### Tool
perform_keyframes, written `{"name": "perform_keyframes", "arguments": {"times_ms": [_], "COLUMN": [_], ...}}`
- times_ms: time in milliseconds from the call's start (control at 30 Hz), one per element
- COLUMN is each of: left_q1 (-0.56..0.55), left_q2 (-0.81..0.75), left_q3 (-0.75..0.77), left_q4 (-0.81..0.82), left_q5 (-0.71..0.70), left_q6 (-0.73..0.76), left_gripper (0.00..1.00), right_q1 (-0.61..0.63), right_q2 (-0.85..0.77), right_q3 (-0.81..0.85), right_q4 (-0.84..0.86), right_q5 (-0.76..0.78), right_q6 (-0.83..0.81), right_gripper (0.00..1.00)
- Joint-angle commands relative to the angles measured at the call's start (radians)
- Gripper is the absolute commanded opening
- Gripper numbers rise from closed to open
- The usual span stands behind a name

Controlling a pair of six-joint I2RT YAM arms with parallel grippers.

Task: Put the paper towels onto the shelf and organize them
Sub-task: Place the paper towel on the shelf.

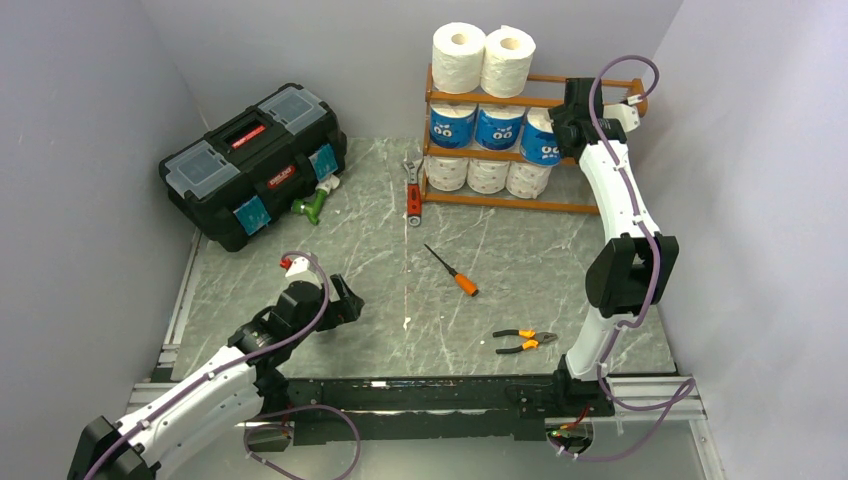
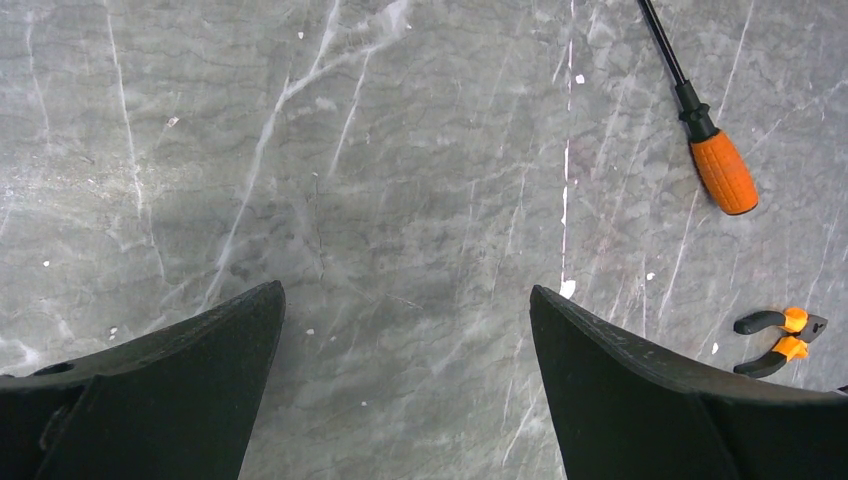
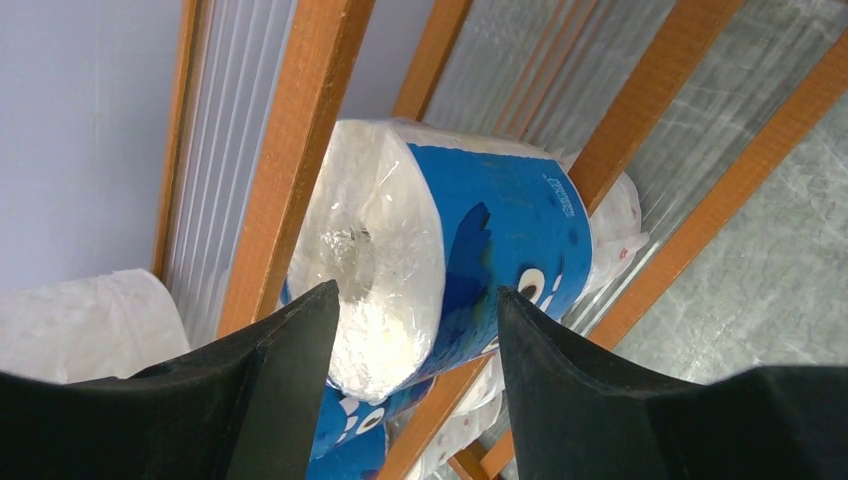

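The wooden shelf [image 1: 585, 102] stands at the back right. Two white paper towels [image 1: 482, 58] sit on its top tier. Three blue-wrapped ones [image 1: 475, 126] fill the middle tier and three white ones [image 1: 487, 176] the bottom. My right gripper [image 1: 558, 132] is at the shelf's right end, open. In the right wrist view its fingertips [image 3: 418, 290] straddle the rightmost blue roll [image 3: 500, 210], which rests tilted against an orange rail [image 3: 300, 130]. My left gripper [image 1: 350, 305] hangs low over the bare table, open and empty [image 2: 407, 295].
A black toolbox [image 1: 255, 160] sits at the back left with a green item [image 1: 312, 205] beside it. A red wrench [image 1: 413, 190] lies left of the shelf. On the table lie an orange-handled screwdriver [image 1: 452, 272] and pliers [image 1: 525, 341].
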Motion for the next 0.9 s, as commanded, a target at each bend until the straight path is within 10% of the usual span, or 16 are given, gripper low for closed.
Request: {"name": "perform_keyframes", "arguments": {"times_ms": [0,567,767,867], "left_q1": [-0.002,-0.002,-0.001,-0.002], "left_q2": [-0.013,-0.074,-0.114,-0.115], "left_q3": [0.031,0.015,0.001,0.007], "left_q4": [0.030,0.016,0.009,-0.004], "left_q5": [-0.007,0.008,0.011,0.008], "left_q6": [-0.011,-0.012,-0.020,-0.021], "left_gripper": [0.99,0.98,0.97,0.98], "right_q1": [-0.004,-0.005,-0.007,-0.010], "right_q2": [-0.028,-0.319,-0.545,-0.542], "right_q3": [0.018,-0.259,-0.722,-0.812], "right_q4": [0.050,0.194,0.645,0.776], "right_q5": [-0.018,-0.125,-0.174,-0.184], "right_q6": [-0.023,-0.311,-0.528,-0.592], "right_gripper": [0.62,0.68,0.03,0.00]}}
